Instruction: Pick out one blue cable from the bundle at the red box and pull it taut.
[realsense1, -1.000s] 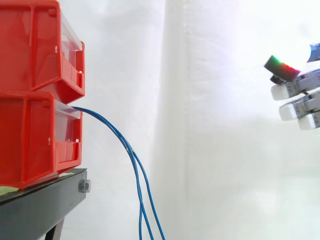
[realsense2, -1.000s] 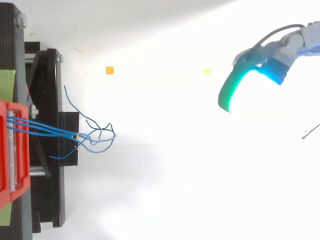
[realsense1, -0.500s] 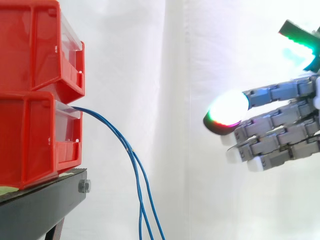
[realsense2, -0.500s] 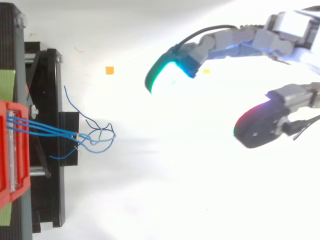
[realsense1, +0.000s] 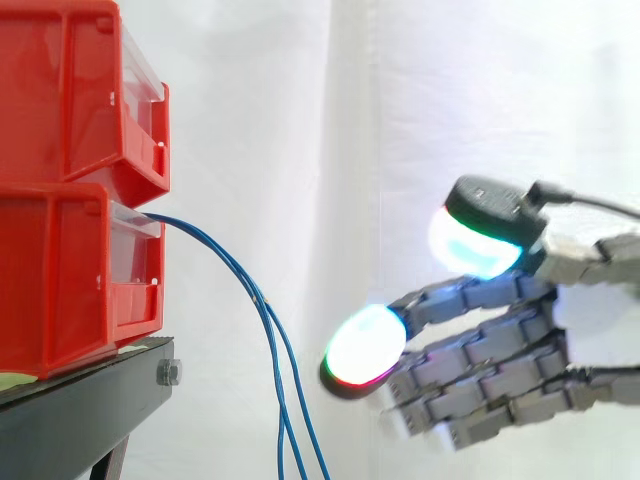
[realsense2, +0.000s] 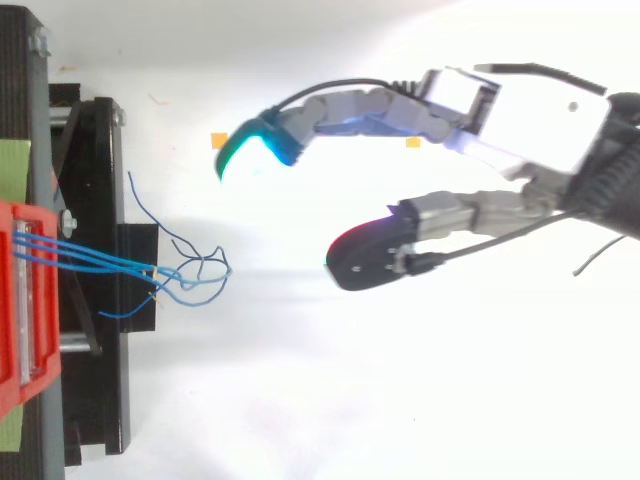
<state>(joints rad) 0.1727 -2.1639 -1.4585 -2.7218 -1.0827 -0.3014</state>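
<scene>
Side view puts two stacked red bins (realsense1: 60, 100) at 9 o'clock on a black stand (realsense1: 90, 400), and the left edge cuts both bins off. Blue cables (realsense1: 262, 300) leave the front lip of the lower bin (realsense1: 60, 290), arc toward 4 o'clock, then hang toward 6 o'clock. The bottom edge cuts them off there, so their ends are out of sight here. Two strands can be told apart, but they run so close together that any further one is hard to make out. Where they start inside the bin is hidden behind its clear front. The robot hand (realsense1: 480, 350) comes in from 3 o'clock and sits at 4 o'clock in the frame, its wrist cut off by the right edge. It is spread, with fingers stretched toward 9 o'clock, the thumb raised apart at their 12 o'clock, and nothing held. The foremost fingertip (realsense1: 365, 345) glows white with a green and red rim, near the cables but apart from them. The fingers behind it overlap and are hard to separate

Top view shows the cables (realsense2: 90, 258) crossing the stand (realsense2: 100, 390) from the bins (realsense2: 8, 300) at 9 o'clock toward 3 o'clock. They end in a loose tangle (realsense2: 195, 272) of thin ends whose courses cannot be followed. The robot hand (realsense2: 535, 115) reaches in from 3 o'clock. A green-glowing fingertip (realsense2: 245, 150) lies at 1 o'clock of the tangle and a dark pad (realsense2: 365, 262) with a red rim at its 3 o'clock, both apart from it. An orange scrap (realsense2: 219, 141) lies just at 9 o'clock of the green tip
</scene>
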